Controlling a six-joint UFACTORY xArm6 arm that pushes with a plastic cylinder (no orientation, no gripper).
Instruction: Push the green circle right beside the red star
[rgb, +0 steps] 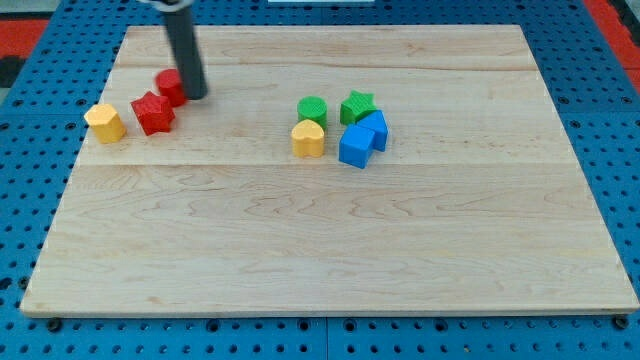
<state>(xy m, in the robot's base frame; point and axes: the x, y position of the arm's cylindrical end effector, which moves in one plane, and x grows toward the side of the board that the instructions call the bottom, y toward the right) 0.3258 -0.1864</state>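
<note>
Two groups lay on the surface (320, 250). At the view's left, the yellow block (105, 122) sat just left of the red star (152, 113), with the red circle (168, 83) touching the star toward the view's top and my tip (195, 97) against that circle's right side. Well apart, near the centre, the green circle (312, 109) lay left of the green star (357, 106), above the yellow heart (308, 139); two touching blue blocks (362, 139) lay right of the heart.

A straight, smooth rod, dark grey to black, perhaps faintly glossy, ending at my tip (196, 97)
</note>
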